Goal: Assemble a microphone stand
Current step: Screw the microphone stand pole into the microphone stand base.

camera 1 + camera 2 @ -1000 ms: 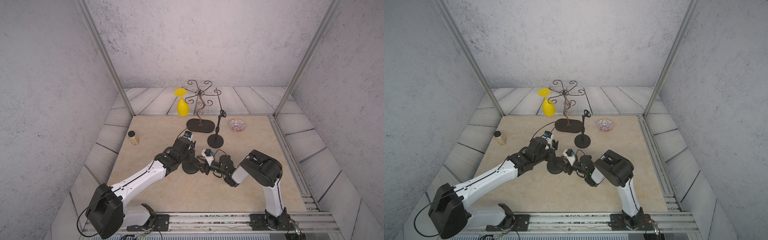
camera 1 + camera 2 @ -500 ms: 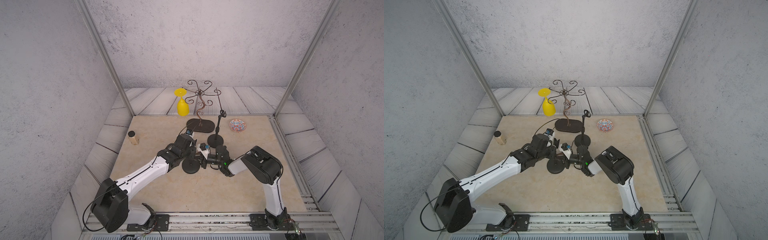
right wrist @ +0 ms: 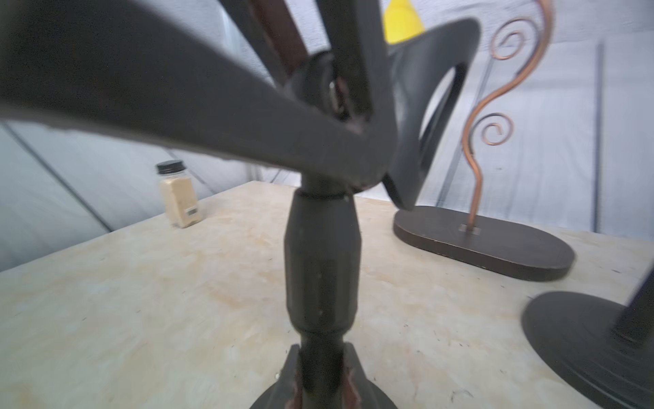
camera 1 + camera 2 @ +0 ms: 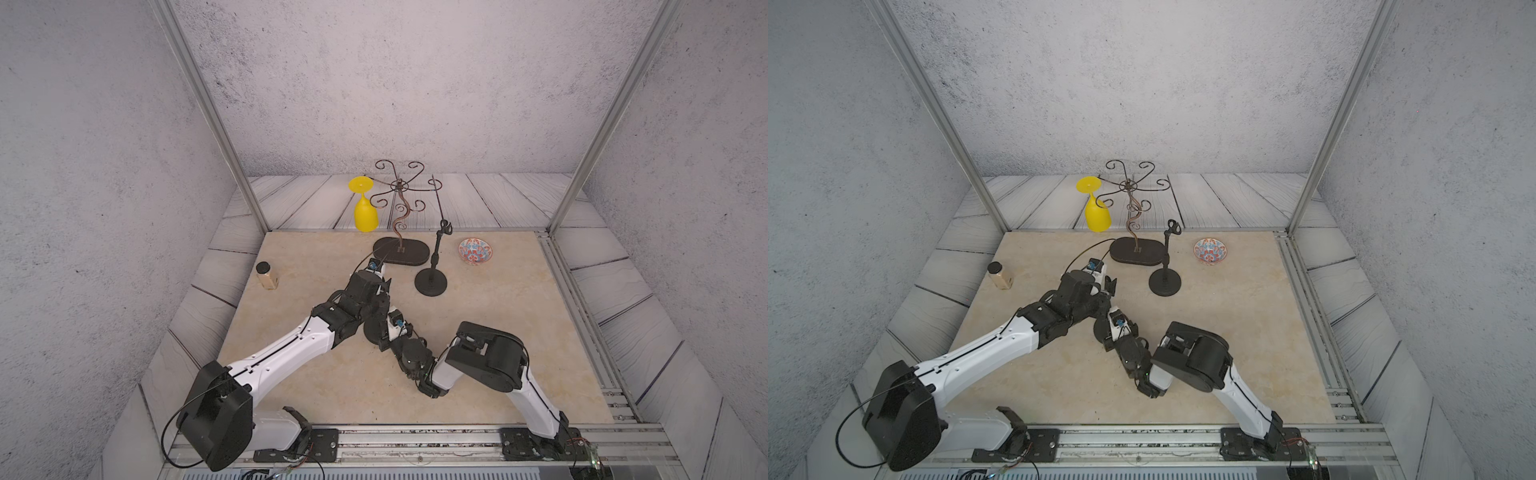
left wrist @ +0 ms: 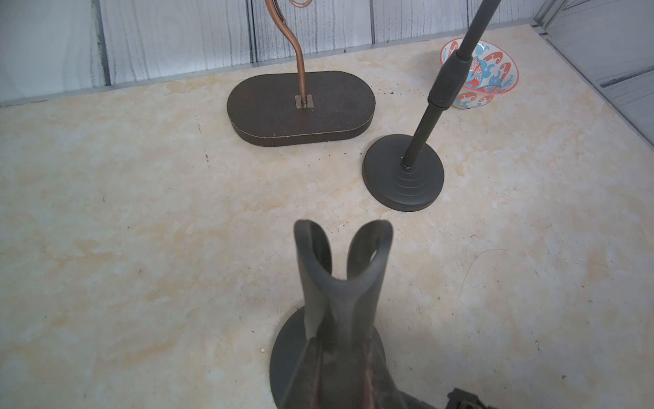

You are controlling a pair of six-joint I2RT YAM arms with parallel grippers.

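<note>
A black microphone stand stands mid-table, its round base (image 4: 370, 331) (image 4: 1099, 328) half hidden under both arms. My left gripper (image 4: 380, 300) (image 4: 1105, 296) comes down from above and is shut on the U-shaped clip (image 5: 341, 265) at the stand's top. The base (image 5: 286, 354) shows below the clip in the left wrist view. My right gripper (image 3: 320, 386) reaches in low from the near right and is shut on the pole (image 3: 322, 276) just above the base. The clip (image 3: 424, 106) shows tilted above the pole.
A second, complete stand (image 4: 431, 282) is upright just behind. Further back are a copper wire tree on an oval base (image 4: 400, 251), an upturned yellow goblet (image 4: 365, 214) and a patterned bowl (image 4: 476, 251). A spice jar (image 4: 266, 275) sits at the left edge.
My right gripper, open a second ago, has shut on the pole. Its wrist has swung round toward the near side. The left gripper has kept its grip on the clip.
</note>
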